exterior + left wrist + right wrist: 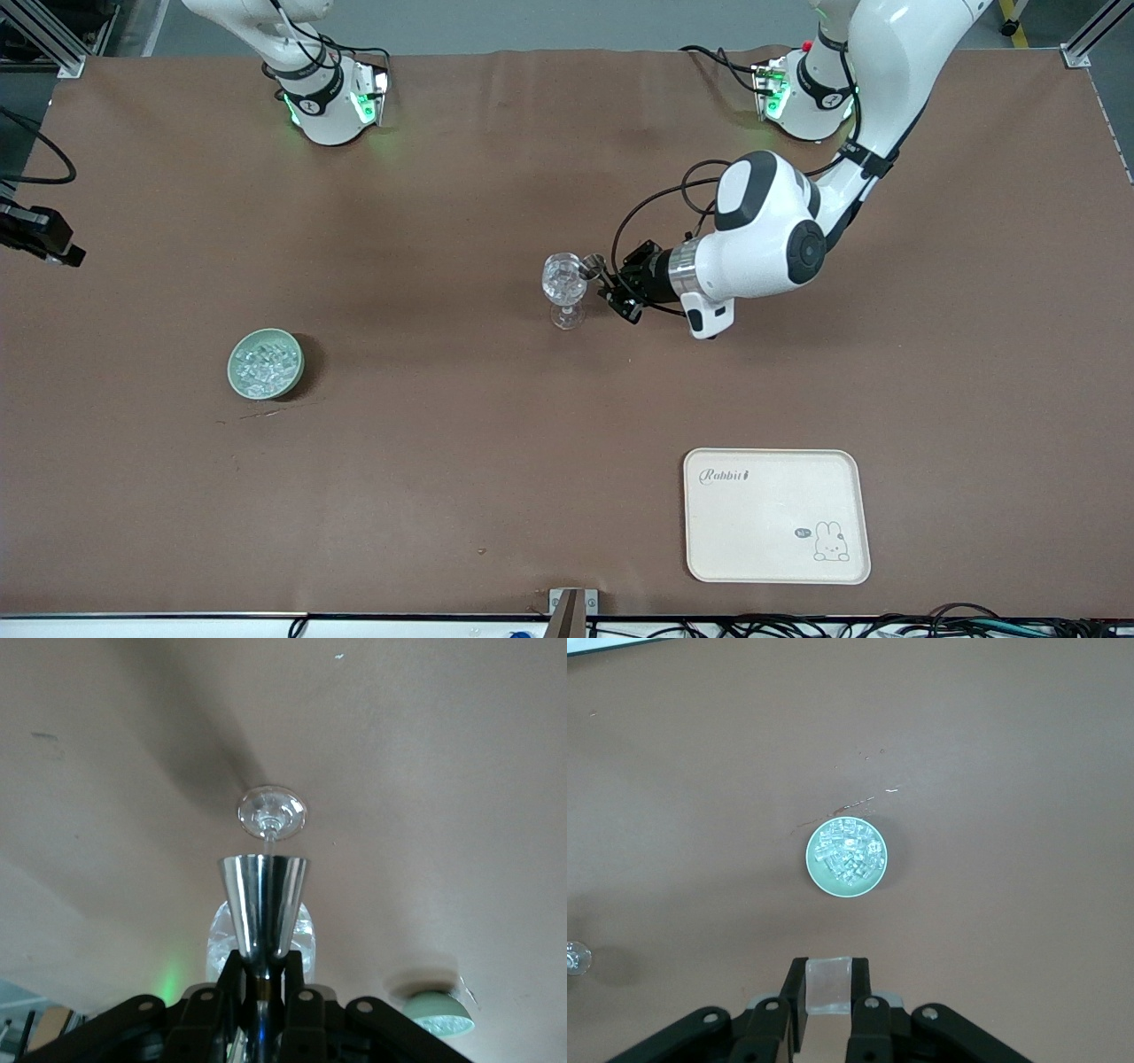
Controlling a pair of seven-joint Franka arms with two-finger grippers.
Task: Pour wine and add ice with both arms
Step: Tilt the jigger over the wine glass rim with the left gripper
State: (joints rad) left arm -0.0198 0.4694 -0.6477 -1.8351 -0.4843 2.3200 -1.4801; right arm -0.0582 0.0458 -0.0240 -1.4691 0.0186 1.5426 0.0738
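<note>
A clear stemmed glass stands mid-table. My left gripper is beside its rim, shut on the stem of a shiny metal cone-shaped cup that is tipped toward the glass. In the left wrist view the cup sits between the fingers of the left gripper, with the glass's foot past it. A pale green bowl holds several ice chunks, toward the right arm's end. My right gripper is high over the table beside the bowl, shut on one ice cube. It shows in the front view.
A cream tray with a rabbit drawing lies near the front camera, toward the left arm's end. My right gripper pokes in at the table's edge at the right arm's end. Thin scratch marks lie next to the bowl.
</note>
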